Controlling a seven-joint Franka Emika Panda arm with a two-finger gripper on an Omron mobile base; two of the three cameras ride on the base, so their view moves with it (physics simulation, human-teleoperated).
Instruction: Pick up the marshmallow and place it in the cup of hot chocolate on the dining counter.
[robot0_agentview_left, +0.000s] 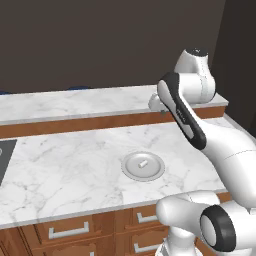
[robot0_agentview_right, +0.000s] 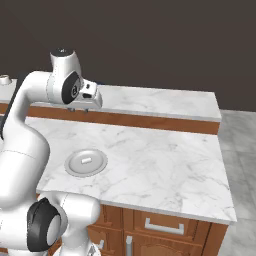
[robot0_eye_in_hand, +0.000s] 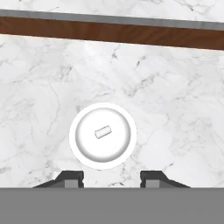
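Pretty even, soft light all over, clearly a render. The marble tabletop (robot0_agentview_left: 75, 165) comes out bright and clean with no real glare, while the wall behind it stays a flat dark brown. The plate (robot0_eye_in_hand: 103, 135) looks almost blown out white from the hand camera, with a gentle grey gradient on its lower inner side and barely any shadow around it. Edges are a bit soft and low-res, no lens warping or focus blur.
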